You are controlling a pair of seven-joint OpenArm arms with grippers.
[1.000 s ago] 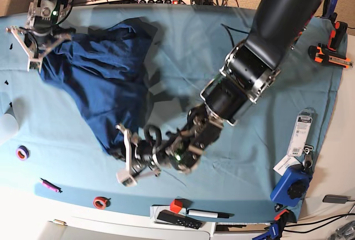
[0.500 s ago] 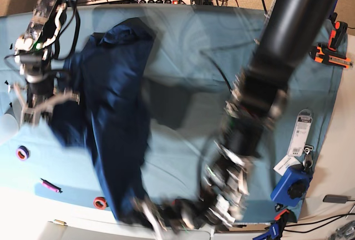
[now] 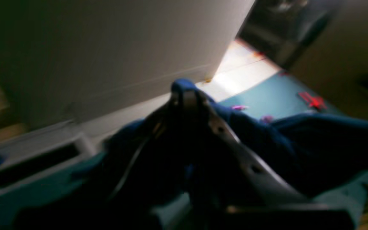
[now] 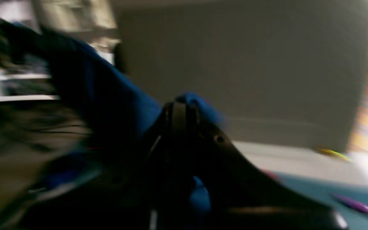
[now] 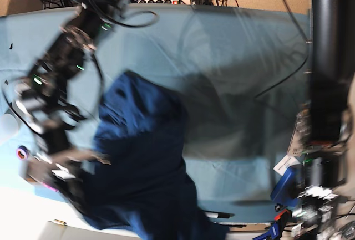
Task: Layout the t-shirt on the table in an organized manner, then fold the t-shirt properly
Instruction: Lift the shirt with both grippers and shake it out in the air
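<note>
The table is the largest thing: a wide surface under smooth light teal cloth, bare over its far and right parts, with a white edge along the near side. A dark cable hangs from the arm above the cloth at far right.

The t-shirt is dark navy, soft and heathered, bunched in loose folds. In the base view it is held up by both grippers above the near left and middle of the table, rising to a hump near the middle left and spilling over the near edge.

The 2 arms flank it; both blur. The right gripper has its jaws pressed together, pinching a fold of the t-shirt that pokes out blue above the tips. The left gripper is likewise clamped on navy cloth. A small purple ring lies at the left edge.
</note>
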